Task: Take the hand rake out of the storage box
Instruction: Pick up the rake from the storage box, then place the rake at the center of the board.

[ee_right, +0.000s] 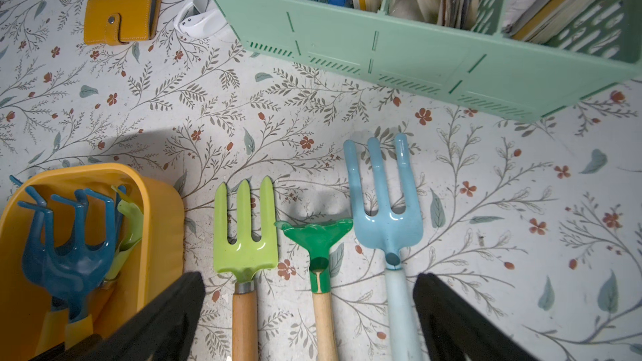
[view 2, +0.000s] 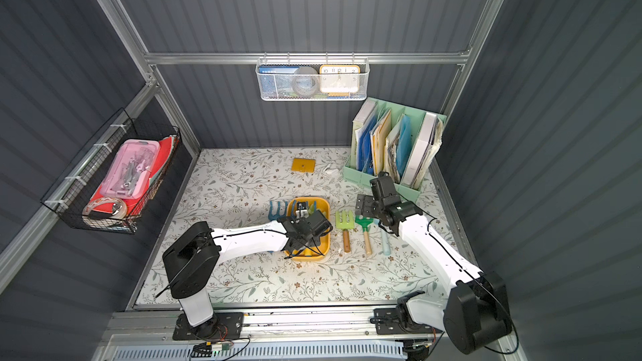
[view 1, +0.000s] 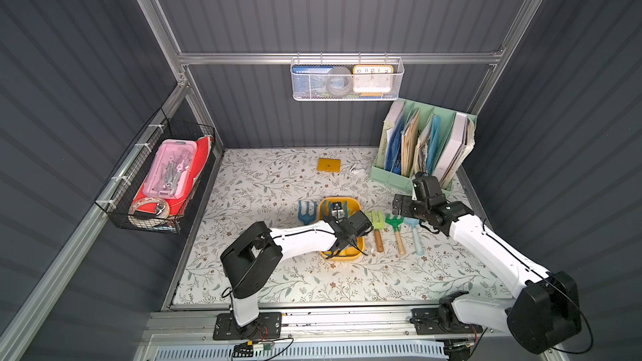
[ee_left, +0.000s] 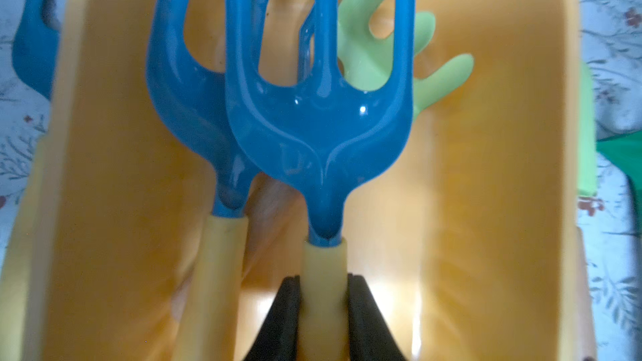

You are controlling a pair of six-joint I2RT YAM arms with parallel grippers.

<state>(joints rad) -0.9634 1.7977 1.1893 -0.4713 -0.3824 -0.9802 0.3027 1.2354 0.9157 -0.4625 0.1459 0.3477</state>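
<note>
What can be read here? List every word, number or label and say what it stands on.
"10 11 12 1 2": numerals on the clock in the white mesh basket.
Lettering on a binder spine in the mint-green file organiser: too blurred to read.
White print on the blue pack in that basket: too small to read.
The hand rake and storage box: no lettering shows.

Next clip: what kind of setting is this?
Likely a lab robot cell dressed as a shed or storage nook: dark ribbed wall panels on an aluminium frame, a hanging mesh basket, and a floral tabletop.
</note>
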